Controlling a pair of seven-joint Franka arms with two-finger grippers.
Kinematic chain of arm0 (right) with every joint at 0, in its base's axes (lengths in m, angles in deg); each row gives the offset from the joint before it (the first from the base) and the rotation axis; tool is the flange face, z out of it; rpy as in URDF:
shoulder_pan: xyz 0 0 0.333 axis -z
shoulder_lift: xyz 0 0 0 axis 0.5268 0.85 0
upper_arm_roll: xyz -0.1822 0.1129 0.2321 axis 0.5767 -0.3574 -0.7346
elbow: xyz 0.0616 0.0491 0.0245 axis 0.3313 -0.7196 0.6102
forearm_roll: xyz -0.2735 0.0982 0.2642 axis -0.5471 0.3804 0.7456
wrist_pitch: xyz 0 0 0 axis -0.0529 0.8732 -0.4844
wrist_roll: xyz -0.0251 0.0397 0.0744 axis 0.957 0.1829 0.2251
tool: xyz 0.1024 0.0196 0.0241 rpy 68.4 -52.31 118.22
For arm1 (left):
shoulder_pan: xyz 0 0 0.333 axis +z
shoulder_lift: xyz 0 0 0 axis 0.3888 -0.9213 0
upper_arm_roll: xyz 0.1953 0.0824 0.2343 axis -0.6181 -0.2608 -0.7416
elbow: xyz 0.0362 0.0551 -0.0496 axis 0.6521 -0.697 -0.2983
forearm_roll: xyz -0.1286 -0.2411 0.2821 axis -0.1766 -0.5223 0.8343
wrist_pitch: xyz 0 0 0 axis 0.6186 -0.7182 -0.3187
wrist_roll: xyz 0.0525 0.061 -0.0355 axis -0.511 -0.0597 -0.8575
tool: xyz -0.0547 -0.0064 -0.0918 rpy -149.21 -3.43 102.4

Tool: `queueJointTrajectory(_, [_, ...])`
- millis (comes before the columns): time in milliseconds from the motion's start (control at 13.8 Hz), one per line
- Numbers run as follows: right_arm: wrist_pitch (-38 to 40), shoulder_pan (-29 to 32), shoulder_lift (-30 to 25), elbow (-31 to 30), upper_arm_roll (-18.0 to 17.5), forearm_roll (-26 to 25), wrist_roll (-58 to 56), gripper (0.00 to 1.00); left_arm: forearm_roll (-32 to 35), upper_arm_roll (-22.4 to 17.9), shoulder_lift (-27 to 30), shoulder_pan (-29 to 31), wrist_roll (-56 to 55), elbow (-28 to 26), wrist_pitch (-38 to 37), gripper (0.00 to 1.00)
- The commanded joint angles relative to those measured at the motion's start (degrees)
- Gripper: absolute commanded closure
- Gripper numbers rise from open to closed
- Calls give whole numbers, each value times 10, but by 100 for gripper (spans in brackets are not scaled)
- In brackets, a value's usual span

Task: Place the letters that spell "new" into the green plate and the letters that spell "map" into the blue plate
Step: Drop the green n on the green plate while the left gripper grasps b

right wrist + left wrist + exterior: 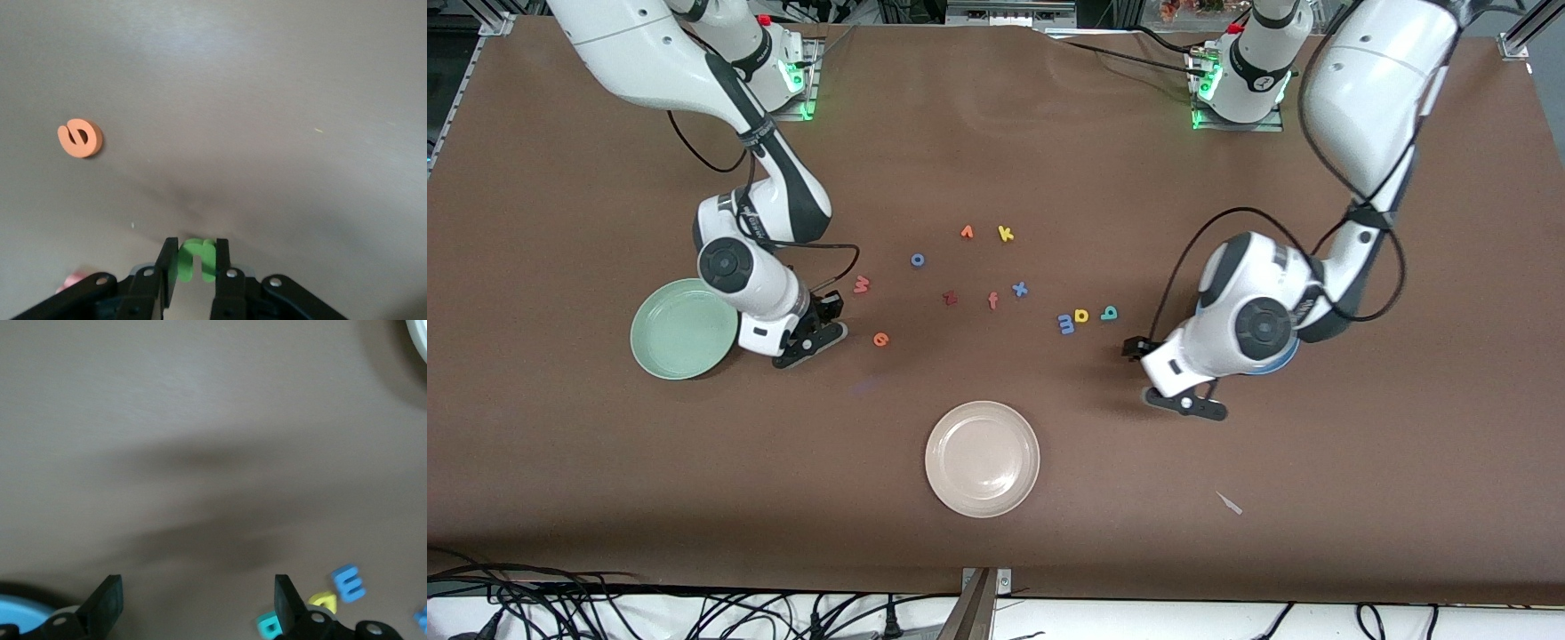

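now the right tool (195,261) pinches the green n (198,259) low over the tabletop (605,462) beside the green plate (680,331); the left tool (195,600) hangs spread beside the blue plate (20,615).

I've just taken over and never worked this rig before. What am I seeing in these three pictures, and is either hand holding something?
Two robot arms work at a brown table. One picture looks down from across the table; the other two come from cameras on each wrist. The right hand, beside the green plate, is shut on a green letter n. The left hand is open and empty, moving over bare table by the blue plate. Small foam letters lie scattered mid-table, among them an orange e, a red w and a blue m. A beige plate sits nearest the front camera.
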Motion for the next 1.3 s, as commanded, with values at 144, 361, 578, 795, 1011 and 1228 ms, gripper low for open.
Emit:
queueJointTrajectory(144, [215,3,-8,105,72,12,0,100,23,-2,30,-14,-52,-46,-27,0])
queueJointTrajectory(361, [220,3,-12,98,130,11,-20,100,24,7,73,-44,-63,-139,21,0])
queueJointTrajectory(578, [206,3,-22,73,184,12,-95,100,25,9,103,-51,-83,-210,79,0])
queueJointTrajectory(795, [122,6,-40,10,200,13,-133,100,47,10,98,-56,-83,-241,136,10])
queueJointTrajectory(1011, [36,6,-61,-51,202,14,-136,93,98,10,86,-56,-83,-237,144,26])
queueJointTrajectory(1228, [46,6,-65,-49,202,35,-135,0,113,10,75,-56,-82,-240,159,29])
